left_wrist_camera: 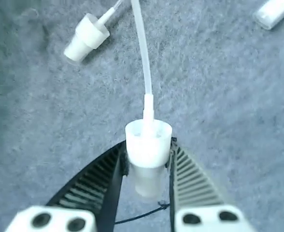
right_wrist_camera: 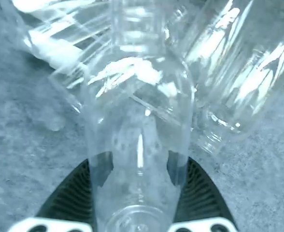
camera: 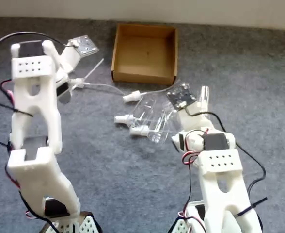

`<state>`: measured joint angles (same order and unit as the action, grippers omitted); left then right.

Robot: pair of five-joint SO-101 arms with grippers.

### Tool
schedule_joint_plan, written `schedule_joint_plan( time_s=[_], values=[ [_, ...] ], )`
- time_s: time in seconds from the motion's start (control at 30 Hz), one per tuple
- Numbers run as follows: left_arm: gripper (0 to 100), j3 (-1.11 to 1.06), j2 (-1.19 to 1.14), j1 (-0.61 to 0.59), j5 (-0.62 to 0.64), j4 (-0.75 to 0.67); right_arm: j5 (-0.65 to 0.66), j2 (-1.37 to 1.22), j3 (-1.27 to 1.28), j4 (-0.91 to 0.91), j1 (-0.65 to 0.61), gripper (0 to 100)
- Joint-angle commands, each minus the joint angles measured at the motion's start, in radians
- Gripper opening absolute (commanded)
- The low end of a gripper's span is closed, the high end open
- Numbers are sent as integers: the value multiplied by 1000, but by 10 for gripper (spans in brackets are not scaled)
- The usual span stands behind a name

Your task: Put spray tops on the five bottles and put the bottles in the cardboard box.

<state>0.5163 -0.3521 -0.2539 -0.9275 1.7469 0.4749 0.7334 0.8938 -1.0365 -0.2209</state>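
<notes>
Cardboard box [camera: 143, 76] from above, left fingers [left_wrist_camera: 101, 180] gripping spray top [left_wrist_camera: 148, 142], right fingers [right_wrist_camera: 68, 194] bottle [right_wrist_camera: 137, 121]

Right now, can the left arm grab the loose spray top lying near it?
Probably not yet. Its jaws are shut on a spray top, so they are full. The loose top lies close on bare carpet, with nothing in between.

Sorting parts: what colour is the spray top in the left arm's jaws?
The spray top is white; left wrist view shows it best.
</notes>
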Motion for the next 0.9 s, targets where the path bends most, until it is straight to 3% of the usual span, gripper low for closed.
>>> schedule_joint_plan(
  time_s=[0.0, 0.13, 0.37, 0.53, 0.87],
  values=[
    [3, -119, 315, -19, -227, 25, 17, 7, -48, -1, -39, 5],
    [3, -328, 611, 28, -428, 25, 57, 15, -45, 51, -39, 5],
    [3, -656, 1023, 97, -709, 20, 370, 15, 2, 77, -35, 5],
    [3, -745, 1087, 111, -760, 20, 571, 15, 2, 71, -33, 5],
    [3, -915, 1087, 177, -830, 20, 736, 16, 2, -18, -18, 5]
  ],
)
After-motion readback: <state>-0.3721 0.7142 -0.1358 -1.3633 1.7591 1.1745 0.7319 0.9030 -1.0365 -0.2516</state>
